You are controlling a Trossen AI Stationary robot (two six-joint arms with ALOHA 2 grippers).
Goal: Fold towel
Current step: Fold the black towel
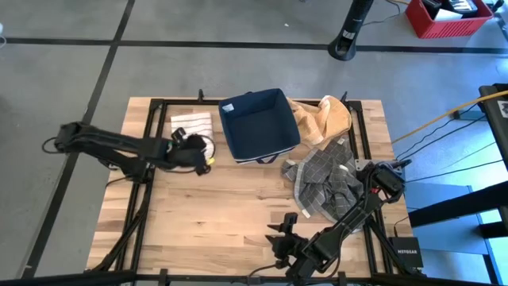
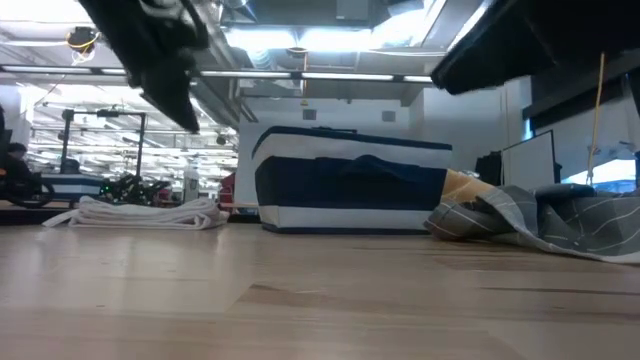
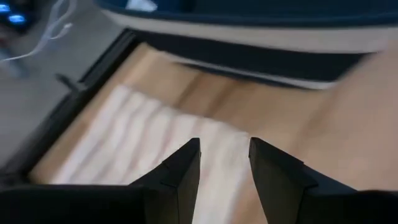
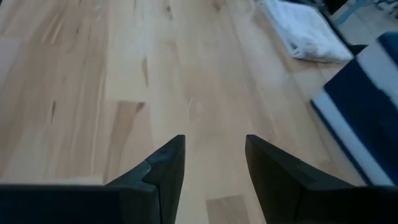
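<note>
A folded white striped towel point(image 1: 192, 123) point(image 2: 145, 213) point(image 3: 143, 149) lies flat near the table's far left corner. My left gripper point(image 1: 197, 147) point(image 3: 224, 152) hovers open over its near part, touching nothing. A crumpled grey checked towel point(image 1: 325, 183) point(image 2: 565, 222) lies on the table's right side. A tan towel point(image 1: 321, 119) point(image 2: 465, 190) is heaped behind it, beside the basket. My right gripper point(image 1: 283, 230) point(image 4: 214, 162) is open over bare wood near the table's near edge, facing the white towel point(image 4: 305, 34).
A dark blue fabric basket point(image 1: 258, 125) point(image 2: 350, 180) point(image 4: 367, 112) stands at the far middle of the table, between the white towel and the tan one. Bare wood point(image 1: 230, 199) spreads across the table's middle and near left. A black frame rail point(image 1: 147, 151) runs along the table's sides.
</note>
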